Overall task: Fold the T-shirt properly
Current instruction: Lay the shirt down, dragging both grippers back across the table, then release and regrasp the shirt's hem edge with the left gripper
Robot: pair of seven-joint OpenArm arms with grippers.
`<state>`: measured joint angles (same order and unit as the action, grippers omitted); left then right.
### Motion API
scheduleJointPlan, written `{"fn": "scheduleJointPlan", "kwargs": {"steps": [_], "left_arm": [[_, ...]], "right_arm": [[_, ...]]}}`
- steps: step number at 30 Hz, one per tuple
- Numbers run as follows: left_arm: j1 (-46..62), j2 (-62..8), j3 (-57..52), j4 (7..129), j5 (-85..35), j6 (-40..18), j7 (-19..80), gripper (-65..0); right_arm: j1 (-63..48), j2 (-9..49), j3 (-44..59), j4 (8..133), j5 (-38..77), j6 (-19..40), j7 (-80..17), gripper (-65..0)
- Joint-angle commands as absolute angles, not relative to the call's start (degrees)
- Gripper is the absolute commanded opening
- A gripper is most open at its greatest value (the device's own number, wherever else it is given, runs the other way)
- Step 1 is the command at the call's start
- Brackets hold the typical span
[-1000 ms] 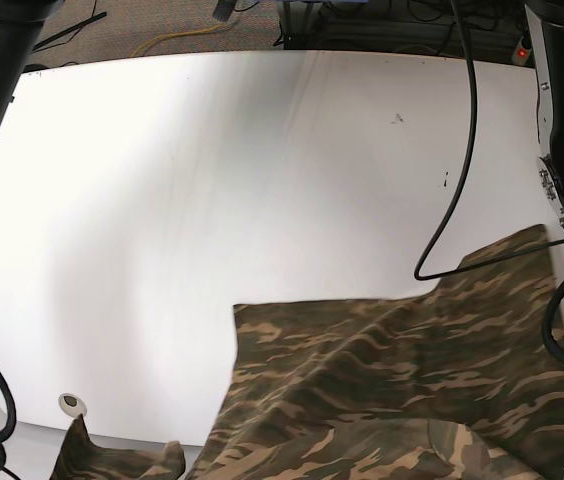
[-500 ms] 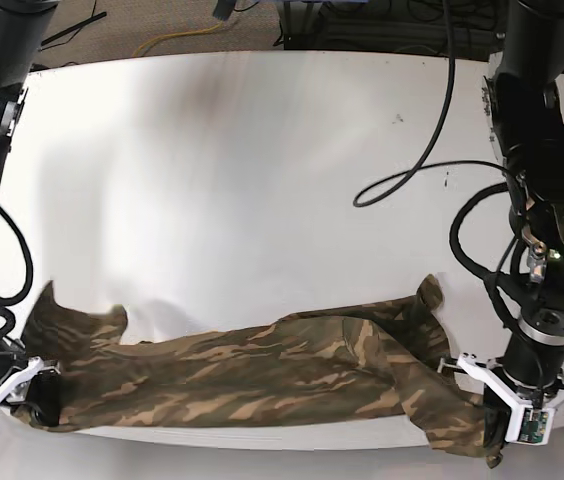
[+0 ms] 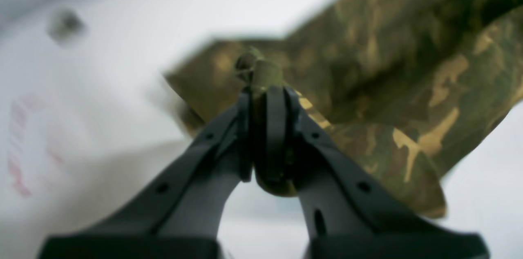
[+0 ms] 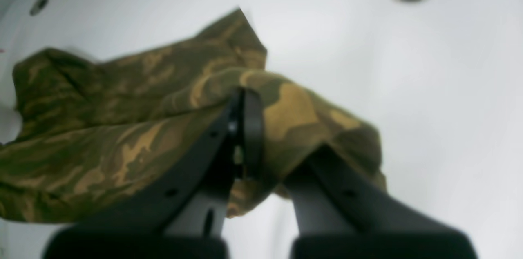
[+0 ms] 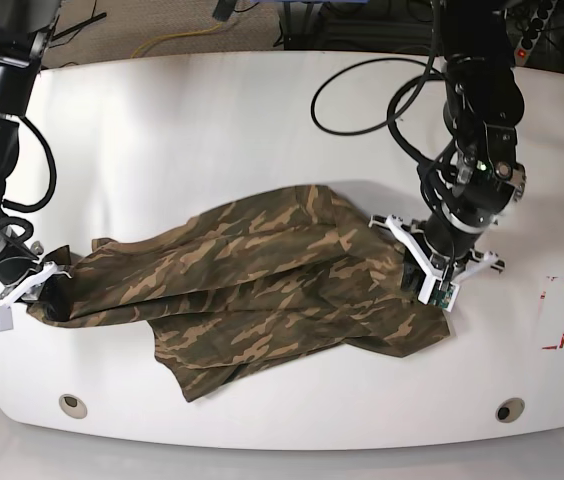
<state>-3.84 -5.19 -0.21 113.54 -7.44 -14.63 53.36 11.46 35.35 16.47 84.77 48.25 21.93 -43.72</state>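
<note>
Both your grippers clamped on camouflage T-shirt (image 5: 262,275). Left gripper (image 5: 414,262) pinches cloth edge at your shirt's one end; right gripper (image 5: 37,300) pinches opposite end near table (image 5: 212,130) edge. Shirt stretched between them, rumpled, lying mid-table, lower flap sagging toward front rim.

Your count across the views:
You are seeing one T-shirt (image 5: 262,280), two grippers, left (image 5: 432,275) and right (image 5: 27,300), and one white table (image 5: 212,130).
</note>
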Motion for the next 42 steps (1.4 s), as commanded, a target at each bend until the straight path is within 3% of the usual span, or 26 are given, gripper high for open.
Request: {"fn": "scheduleJointPlan", "kwargs": {"steps": [1, 14, 19, 26, 29, 35, 37, 42], "left_arm": [[-0.8, -4.2, -0.4, 114.9, -7.4, -14.4, 51.6, -65.0], [18.2, -2.6, -0.4, 115.4, -7.5, -16.0, 51.1, -65.0], [24.7, -3.2, -0.5, 115.1, -7.0, -16.0, 44.0, -65.0], [25.9, -4.6, -0.5, 114.8, -7.3, -16.0, 43.9, -64.7], [25.5, -4.7, -0.5, 114.8, -7.2, -16.0, 44.1, -54.0], [25.6, -4.7, -0.5, 114.8, -7.3, -16.0, 44.2, -17.6], [25.6, -4.7, -0.5, 114.8, -7.3, -16.0, 44.2, -14.2], [25.4, -6.5, -0.5, 115.2, -7.5, -16.0, 44.2, -14.0]], "right_arm": [[9.9, 35.6, 19.1, 85.8, 49.0, 21.8, -42.2, -65.0], [-3.2, 32.7, 26.0, 85.8, 48.7, 21.8, -42.2, -65.0], [-6.6, 32.3, 26.0, 85.8, 48.9, 21.8, -42.2, -65.0], [-8.1, 30.4, 26.1, 85.8, 48.7, 21.8, -42.2, -65.0], [-8.5, 30.1, 26.1, 85.8, 48.7, 21.8, -42.2, -65.0], [-8.5, 28.4, 26.0, 85.8, 48.7, 21.8, -42.2, -65.0], [-8.6, 28.4, 26.0, 85.8, 48.7, 21.8, -42.2, -65.0], [-8.7, 28.4, 26.0, 85.7, 48.6, 21.8, -42.2, -65.0]]}}
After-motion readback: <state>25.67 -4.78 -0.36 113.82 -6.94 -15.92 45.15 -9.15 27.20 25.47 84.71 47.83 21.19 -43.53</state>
